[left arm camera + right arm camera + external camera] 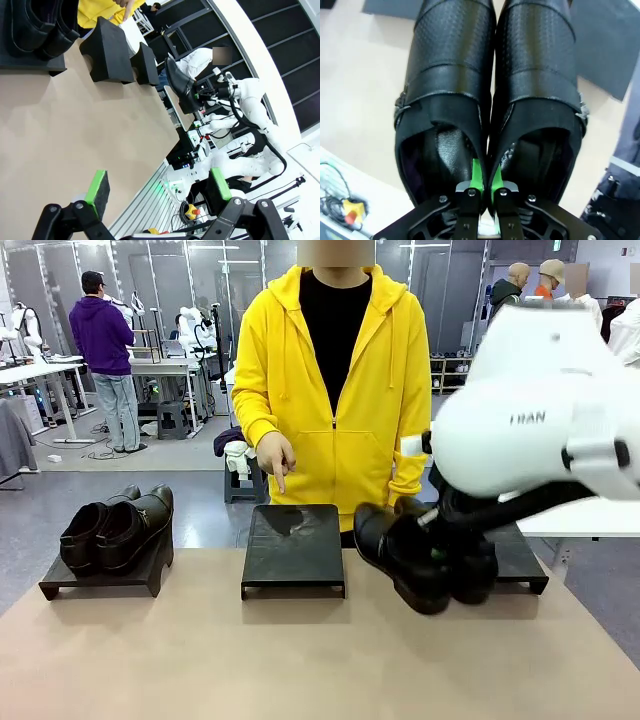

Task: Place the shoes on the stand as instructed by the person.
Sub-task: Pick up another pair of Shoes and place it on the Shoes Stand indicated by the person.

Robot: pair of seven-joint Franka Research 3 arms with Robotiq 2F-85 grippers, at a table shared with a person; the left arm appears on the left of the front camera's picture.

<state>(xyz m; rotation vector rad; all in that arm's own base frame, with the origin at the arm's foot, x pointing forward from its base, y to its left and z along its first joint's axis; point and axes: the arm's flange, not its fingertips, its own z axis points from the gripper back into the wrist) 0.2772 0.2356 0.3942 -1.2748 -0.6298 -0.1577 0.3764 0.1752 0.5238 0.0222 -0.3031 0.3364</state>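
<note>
A pair of black shoes hangs tilted over the table between the middle stand and the right stand. My right gripper is shut on them, its green pads pinching the two inner walls of the shoes together. The person in yellow points a finger down at the bare middle stand. A second pair of shoes rests on the left stand. My left gripper is open with nothing between its pads, well above the tan table, far from the stands.
The three low black stands sit in a row along the table's far side. The tan tabletop in front of them is bare. My right arm's white body fills the upper right of the front view. Behind, another person stands at other tables.
</note>
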